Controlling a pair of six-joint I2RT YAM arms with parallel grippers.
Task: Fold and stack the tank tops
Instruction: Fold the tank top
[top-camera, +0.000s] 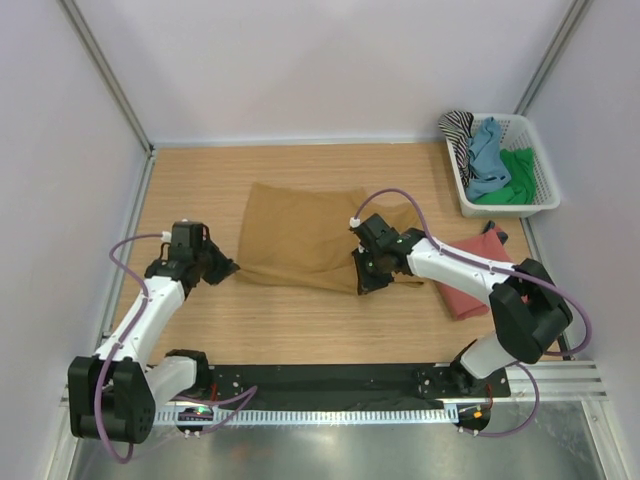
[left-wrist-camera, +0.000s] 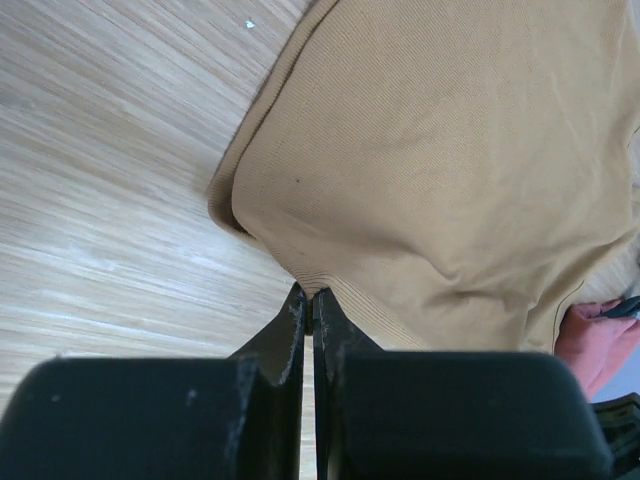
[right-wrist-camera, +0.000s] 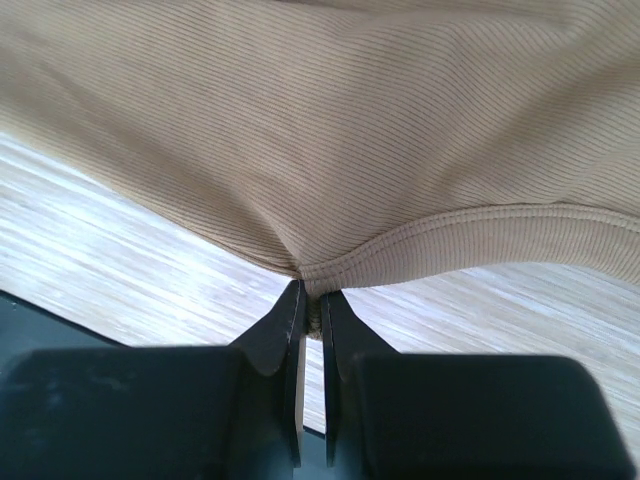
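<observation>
Bridging both fingers (left-wrist-camera: 282, 342), ochre tank top (top-camera: 298, 236), perhaps lifted.

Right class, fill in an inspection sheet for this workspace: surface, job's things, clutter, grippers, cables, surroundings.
Surface: wooden table.
Job's things: ochre tank top lying mid-table; rust-red top folded at right, partly under the right arm; striped top, blue top and green top in white basket, far right corner.
Clutter: nothing seen.
Grippers: left gripper and right gripper, fingers shut on the ochre tank top's near edge.
Cables: a purple cable loops off each arm.
Surroundings: white walls, metal frame posts.
</observation>
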